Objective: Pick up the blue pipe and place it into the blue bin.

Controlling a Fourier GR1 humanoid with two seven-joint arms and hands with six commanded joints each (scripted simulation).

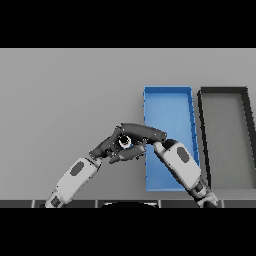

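blue pipe [124, 143] mostly hidden between dark fingers, just left of long open blue bin [168, 97]

Grey table [70, 100]. Black bin [246, 130] sits on it at the right. Bin's long side runs away from the viewer.

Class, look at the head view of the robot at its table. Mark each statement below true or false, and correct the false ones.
1. The blue bin lies left of the black bin. True.
2. The blue pipe lies inside the blue bin. False: it is at the bin's left edge, between the two hands.
3. The right hand is beside the left hand, at the pipe. True.
4. The black bin holds a red ball. False: nothing shows in it.
5. The right forearm crosses over the blue bin. True.
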